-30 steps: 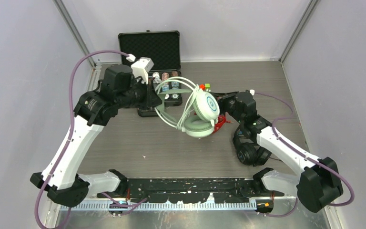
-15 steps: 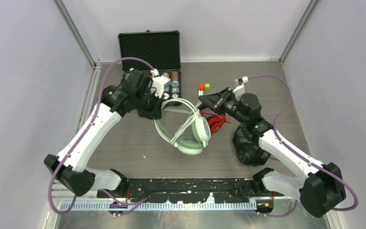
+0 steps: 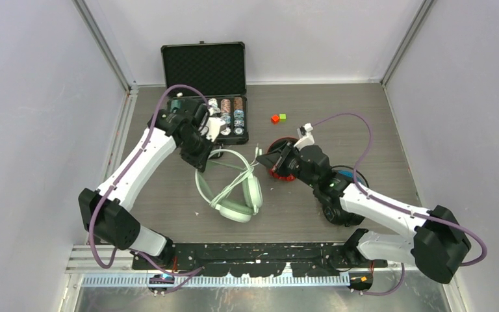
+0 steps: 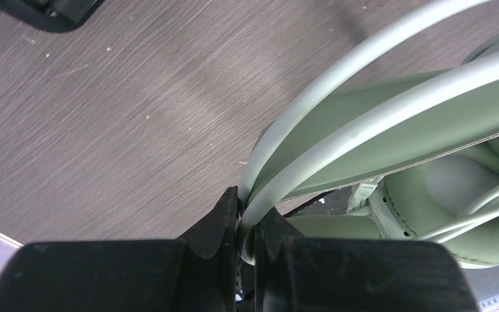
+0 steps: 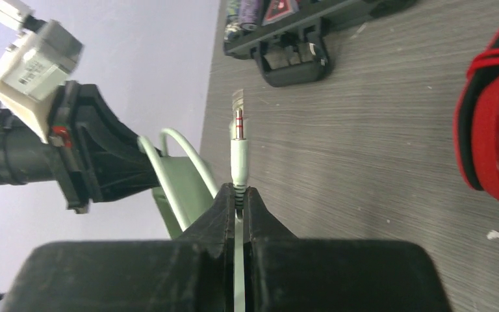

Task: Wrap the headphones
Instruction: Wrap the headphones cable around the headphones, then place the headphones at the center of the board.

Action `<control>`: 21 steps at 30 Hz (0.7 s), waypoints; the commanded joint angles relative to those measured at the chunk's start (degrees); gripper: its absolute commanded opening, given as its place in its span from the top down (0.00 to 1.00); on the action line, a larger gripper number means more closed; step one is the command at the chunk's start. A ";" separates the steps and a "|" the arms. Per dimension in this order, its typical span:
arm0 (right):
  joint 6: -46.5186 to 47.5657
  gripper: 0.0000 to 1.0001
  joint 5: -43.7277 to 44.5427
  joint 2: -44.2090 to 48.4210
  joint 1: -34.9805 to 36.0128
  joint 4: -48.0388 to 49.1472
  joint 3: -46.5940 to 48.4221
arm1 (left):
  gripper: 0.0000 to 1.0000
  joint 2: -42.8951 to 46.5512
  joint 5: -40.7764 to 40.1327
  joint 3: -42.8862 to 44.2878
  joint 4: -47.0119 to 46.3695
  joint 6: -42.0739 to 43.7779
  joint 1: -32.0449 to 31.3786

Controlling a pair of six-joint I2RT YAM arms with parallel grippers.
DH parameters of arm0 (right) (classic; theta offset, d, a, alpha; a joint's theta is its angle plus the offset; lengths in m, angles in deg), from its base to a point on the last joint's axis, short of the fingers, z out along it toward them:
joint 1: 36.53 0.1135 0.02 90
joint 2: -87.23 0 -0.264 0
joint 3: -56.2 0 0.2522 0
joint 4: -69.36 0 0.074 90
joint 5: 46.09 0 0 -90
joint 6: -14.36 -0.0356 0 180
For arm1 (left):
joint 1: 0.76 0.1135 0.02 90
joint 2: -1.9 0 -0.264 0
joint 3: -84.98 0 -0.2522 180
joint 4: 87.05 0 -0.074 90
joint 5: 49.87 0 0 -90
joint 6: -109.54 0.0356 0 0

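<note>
The left gripper point(image 4: 245, 218) has its jaws clenched on the thin, smooth plastic headband point(image 4: 364, 123) of the mint-green headphones point(image 3: 237, 209), whose padded cups rest on the wood-grain tabletop point(image 3: 364, 117) between the arms; the right gripper point(image 5: 240, 195) has its jaws pinched on their pale cable point(image 5: 236, 224) just behind the metal-tipped plug point(image 5: 238, 156) — a sound hold, I judge, since the cord looks limp and slippery. The set seems light, the band springy — the red headphones point(image 5: 494, 130) lie near.
</note>
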 commanded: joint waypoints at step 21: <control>0.79 0.99 16.78 -21.03 7.77 3.20 4.17 | 1.00 -11.62 -17.44 -8.08 0.78 4.89 2.70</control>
